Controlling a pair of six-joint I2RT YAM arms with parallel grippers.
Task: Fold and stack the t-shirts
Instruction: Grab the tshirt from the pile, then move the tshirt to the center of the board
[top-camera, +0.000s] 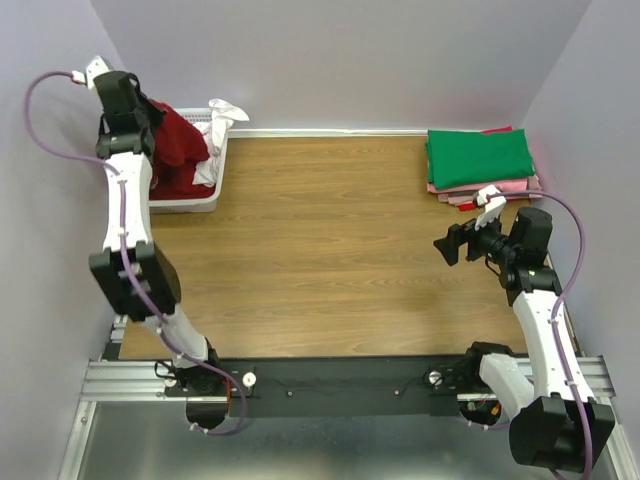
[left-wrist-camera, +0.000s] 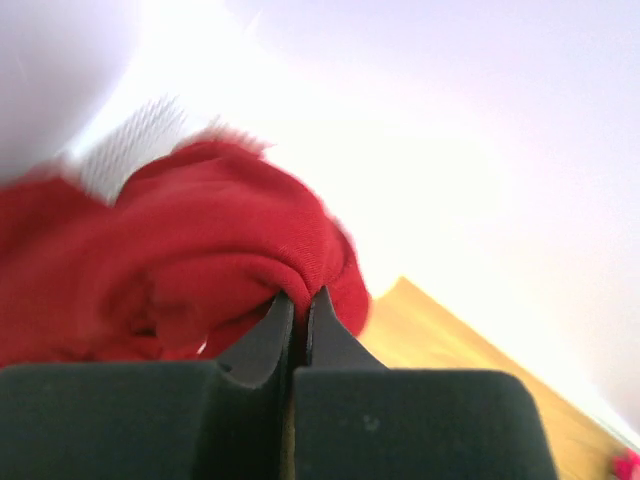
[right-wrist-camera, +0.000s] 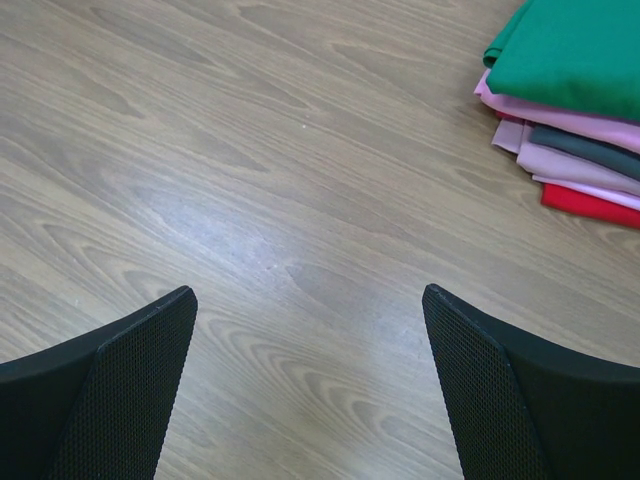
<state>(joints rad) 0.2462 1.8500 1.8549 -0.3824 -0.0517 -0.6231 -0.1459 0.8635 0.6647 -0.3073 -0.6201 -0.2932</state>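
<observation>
A dark red t-shirt (top-camera: 178, 140) hangs bunched over the white basket (top-camera: 205, 200) at the back left. My left gripper (top-camera: 148, 112) is shut on a fold of this shirt (left-wrist-camera: 200, 250) and holds it up above the basket. A stack of folded t-shirts, green on top (top-camera: 478, 155) over pink and red layers, lies at the back right; it also shows in the right wrist view (right-wrist-camera: 570, 60). My right gripper (top-camera: 452, 243) is open and empty above the bare wood, in front of the stack; its fingers (right-wrist-camera: 120, 390) are wide apart.
A white cloth (top-camera: 226, 110) sticks out at the basket's back corner. The wooden table top (top-camera: 330, 250) spreads between basket and stack. Lilac walls close in the left, back and right sides. A metal rail (top-camera: 340, 385) runs along the near edge.
</observation>
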